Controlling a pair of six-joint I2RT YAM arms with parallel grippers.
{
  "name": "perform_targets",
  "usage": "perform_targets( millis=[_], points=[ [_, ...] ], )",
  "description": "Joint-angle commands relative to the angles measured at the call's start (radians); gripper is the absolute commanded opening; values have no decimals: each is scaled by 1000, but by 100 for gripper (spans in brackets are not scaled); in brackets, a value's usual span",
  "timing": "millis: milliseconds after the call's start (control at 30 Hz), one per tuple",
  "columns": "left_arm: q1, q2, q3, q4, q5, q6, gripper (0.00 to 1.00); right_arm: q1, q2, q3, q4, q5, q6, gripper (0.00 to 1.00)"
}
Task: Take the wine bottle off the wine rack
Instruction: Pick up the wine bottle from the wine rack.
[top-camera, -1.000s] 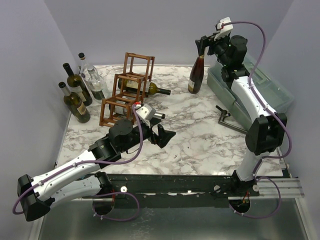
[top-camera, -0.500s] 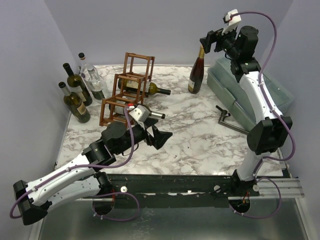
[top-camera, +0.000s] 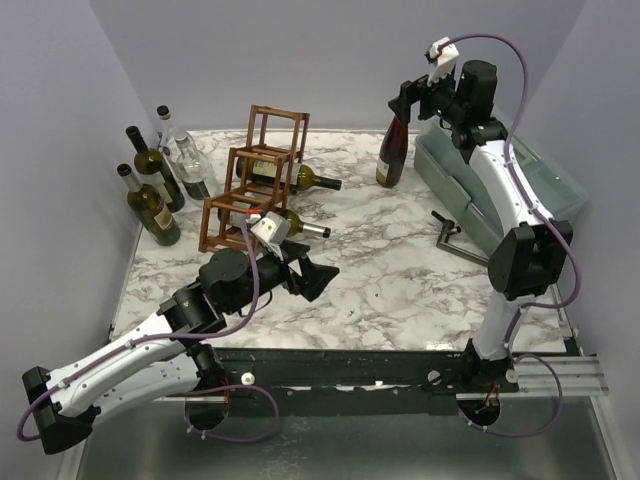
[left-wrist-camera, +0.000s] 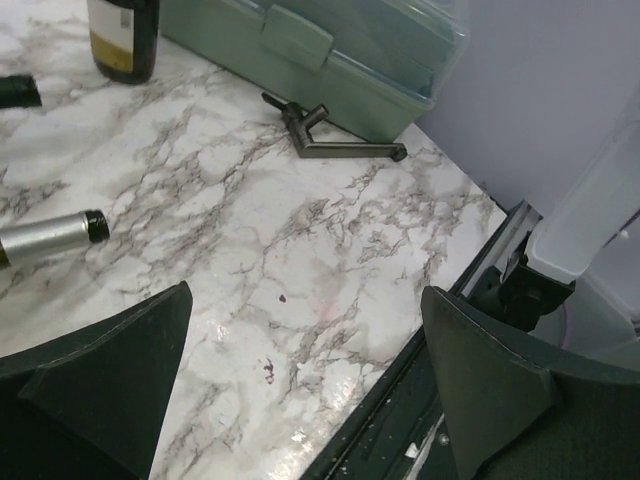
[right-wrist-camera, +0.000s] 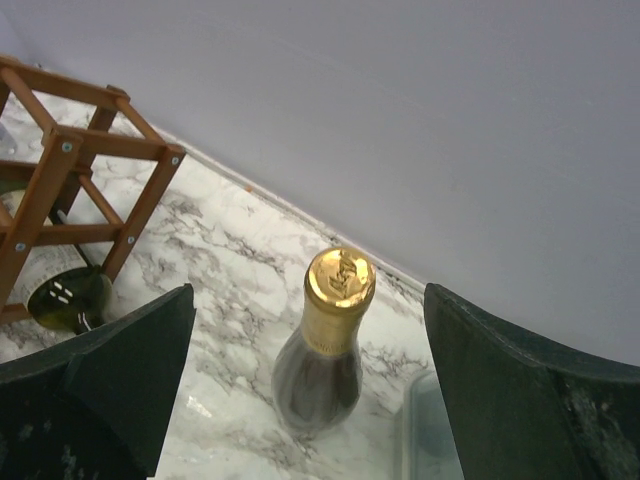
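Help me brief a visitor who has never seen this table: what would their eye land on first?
Probably the reddish-brown wine rack at the back left, with two bottles lying in it, necks pointing right. Next, the dark gold-capped wine bottle standing upright at the back right beside a grey-green case, with the right claw open just above it.

- Reddish-brown wooden open-frame wine rack (right-wrist-camera: 110, 142).
- White marble-patterned tabletop (left-wrist-camera: 300, 250), veined grey.
- Dark glass wine bottle (right-wrist-camera: 322, 360), gold foil cap and neck.
- Pale grey-green plastic lidded box (top-camera: 540, 185).
- Dark green glass bottles (top-camera: 152, 208), cream labels.
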Motion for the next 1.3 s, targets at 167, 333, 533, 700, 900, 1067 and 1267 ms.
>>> perform_targets(
  millis=[167,333,533,700,900,1067,1267],
  points=[
    [8,15,89,-120,-251,-420,99,-7,-253,-169,-97,-35,-112,99],
    [8,44,131,-152,-309,-573,99,-9,-397,-314,-143,-65,-120,99],
    [-74,253,367,-520,-595,-843,99,-9,-523,-434,-285,-161,-113,99],
    [-113,485,536,-754,-737,-1074,99,-8,-619,-578,-402,-385,-130,99],
    [-88,696,650,-880,-809,-1265,95,-8,-731,-823,-438,-546,-173,99],
    [-38,805,682,-883,-784,-1299,87,-9,-797,-1015,-343,-604,-155,99],
    [4,877,678,-878,-774,-1402,85,-8,-807,-1044,-342,-603,-173,99]
  ],
)
